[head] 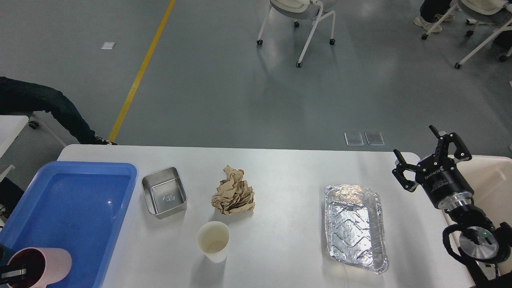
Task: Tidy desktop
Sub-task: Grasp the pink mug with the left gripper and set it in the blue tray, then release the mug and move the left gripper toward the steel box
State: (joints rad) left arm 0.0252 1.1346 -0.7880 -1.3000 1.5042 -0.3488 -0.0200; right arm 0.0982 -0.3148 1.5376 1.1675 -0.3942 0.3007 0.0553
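The white desktop (288,172) carries a steel container (164,192), a crumpled ball of brown paper (233,196), a paper cup (213,241) and an aluminium foil tray (355,226). A pink mug (40,270) is held on its side in the air over the near left corner of the blue tray (68,216). One silver finger (14,273) of my left gripper reaches into its mouth and holds the rim; the rest of that gripper is out of view. My right gripper (413,140) hangs open and empty over the table's far right corner, right of the foil tray.
A cream bin (494,180) stands just off the table's right end, behind my right arm. Wheeled chairs (304,24) stand on the grey floor beyond the table. A person's leg (48,108) shows at far left.
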